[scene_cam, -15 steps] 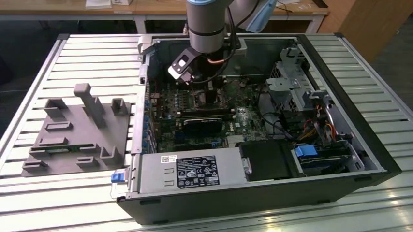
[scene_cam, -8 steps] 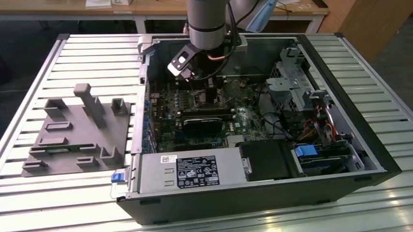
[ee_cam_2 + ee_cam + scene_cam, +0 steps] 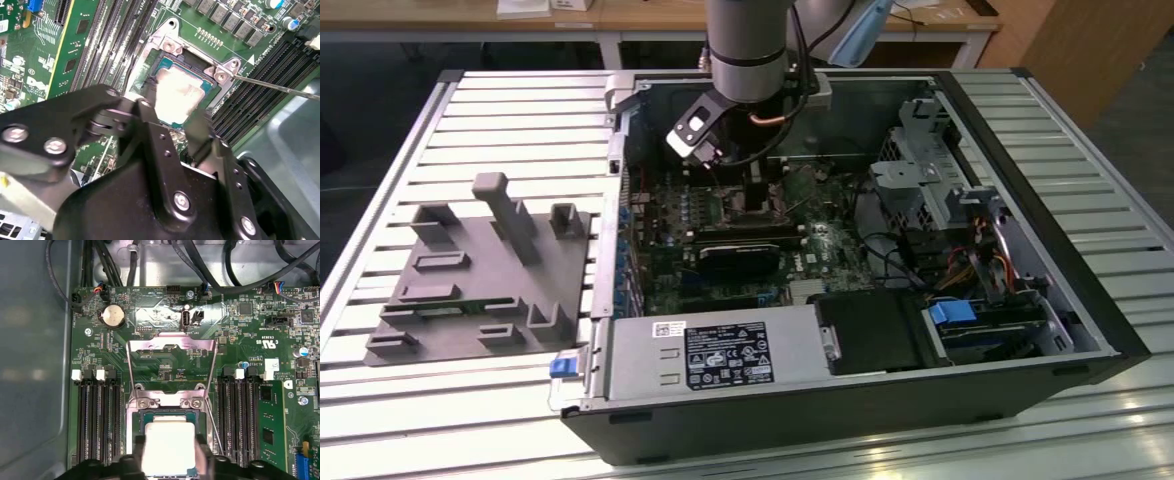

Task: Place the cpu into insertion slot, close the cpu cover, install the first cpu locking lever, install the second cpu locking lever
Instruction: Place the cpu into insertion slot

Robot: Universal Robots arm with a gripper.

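The cpu [image 3: 167,447] sits at the insertion slot [image 3: 167,410], between the claw's open fingers; the cover and levers are not yet done.

In both wrist views the chip's dull, matte silver-grey square top, edged with green board, lies between the two black fingers [image 3: 150,117], which are open and do not grip it. I cannot tell whether it is fully seated in the dark-rimmed socket. The cpu cover [image 3: 172,343], a thin shiny metal frame with a cut-out middle, lies swung open flat over the green motherboard [image 3: 240,335]. A thin wire lever [image 3: 280,88] stands free, unlatched. In the exterior view the claw [image 3: 754,190] reaches down at upper middle into the open computer case [image 3: 1067,210] on the slatted metal desk [image 3: 520,100].
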